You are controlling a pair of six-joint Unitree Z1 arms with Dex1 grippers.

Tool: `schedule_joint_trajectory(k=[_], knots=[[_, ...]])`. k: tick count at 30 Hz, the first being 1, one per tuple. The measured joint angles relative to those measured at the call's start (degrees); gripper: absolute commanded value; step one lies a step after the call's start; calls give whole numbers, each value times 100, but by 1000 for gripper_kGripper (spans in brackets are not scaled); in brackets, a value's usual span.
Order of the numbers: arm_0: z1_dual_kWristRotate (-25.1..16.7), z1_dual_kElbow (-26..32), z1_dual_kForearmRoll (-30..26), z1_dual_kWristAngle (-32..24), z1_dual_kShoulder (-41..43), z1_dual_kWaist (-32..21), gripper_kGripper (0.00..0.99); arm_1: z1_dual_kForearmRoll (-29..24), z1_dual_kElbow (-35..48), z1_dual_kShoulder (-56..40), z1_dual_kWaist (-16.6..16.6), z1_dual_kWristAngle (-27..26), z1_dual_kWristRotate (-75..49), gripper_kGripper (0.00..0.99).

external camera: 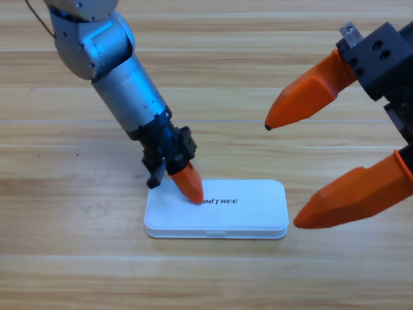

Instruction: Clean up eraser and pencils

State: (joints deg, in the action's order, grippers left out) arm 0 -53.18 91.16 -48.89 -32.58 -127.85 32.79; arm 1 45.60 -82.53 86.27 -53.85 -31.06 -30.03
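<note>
The white case (251, 208) lies shut on the wooden table, its lid down and the printed name facing up. My left gripper (191, 187) points down at the lid's left part, its orange jaws together and the tip touching the lid. The right gripper (282, 174) waits at the picture's right edge, just right of the case, with its two orange jaws spread wide and nothing between them. The eraser and the pencils are out of view.
The grey left arm (122, 84) slants down from the top left corner to the case. Bare wooden table (77, 271) lies around the case on all sides.
</note>
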Motion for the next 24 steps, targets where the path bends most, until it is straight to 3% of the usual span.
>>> schedule_joint_trajectory(k=[6,13,18,19,24], knots=[[95,-472,-18,624,796,71,0,0,0,0,0,0,0,976],[490,-541,-503,1138,3035,338,0,0,0,0,0,0,6,976],[794,-1211,-514,1205,4366,835,910,0,0,0,0,0,14,976],[813,-1352,-514,1205,4503,926,982,0,0,0,0,0,14,976],[978,-1960,-369,1287,4821,1127,990,0,1,0,0,0,14,976]])
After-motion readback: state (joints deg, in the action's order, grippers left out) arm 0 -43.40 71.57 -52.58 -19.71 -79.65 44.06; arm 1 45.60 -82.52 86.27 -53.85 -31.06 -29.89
